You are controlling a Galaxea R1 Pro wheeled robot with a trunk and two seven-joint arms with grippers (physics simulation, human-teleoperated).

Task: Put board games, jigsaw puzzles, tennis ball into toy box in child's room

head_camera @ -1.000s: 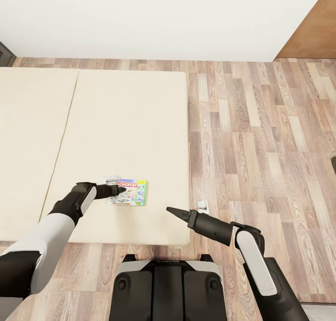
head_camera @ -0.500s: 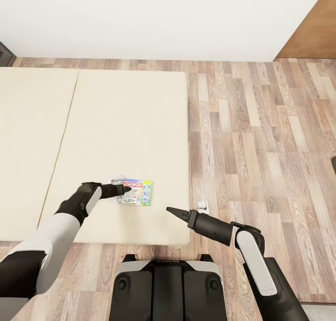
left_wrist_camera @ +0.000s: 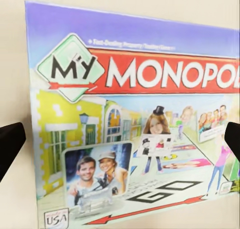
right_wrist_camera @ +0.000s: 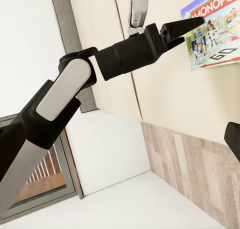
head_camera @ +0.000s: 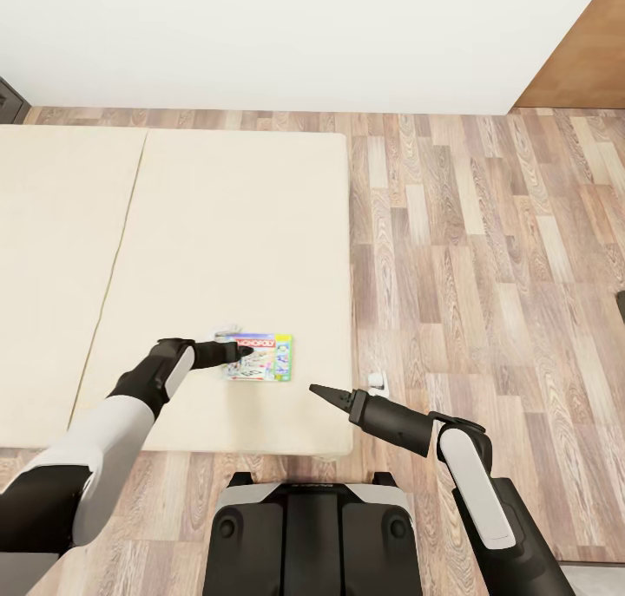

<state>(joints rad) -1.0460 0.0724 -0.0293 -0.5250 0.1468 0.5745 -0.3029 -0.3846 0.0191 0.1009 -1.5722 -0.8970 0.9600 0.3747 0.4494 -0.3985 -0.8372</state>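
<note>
Board game (head_camera: 259,357): moving along with the left claw just above the beige bed (head_camera: 243,223), cover up, near the bed's front right corner. The left wrist view reads the lid (left_wrist_camera: 135,124) plainly, a bright cartoon street under a red banner.

Left claw (head_camera: 246,351): right over the box's near-left part in the head view. Two dark tips sit at opposite edges of the left wrist view with the cover between them, so the fingers are spread wide. I can't tell whether they touch the lid.

Right claw (head_camera: 314,391): hanging over the bed near its front right corner, holding nothing. From the head camera the tips look drawn to a point, but I can't tell for sure.

Weight: likely light, a thin cardboard box.

Stiffness: rigid enough to lift by one edge, though a wide flat lid may flex or sag.

Surface: glossy print, probably slippery against hard fingers.

Where to grip: it's off the mattress, with a gap under it. Best bet is a pinch across a short edge.

Risk: the lid could separate from the base if grabbed by the top alone.
</note>
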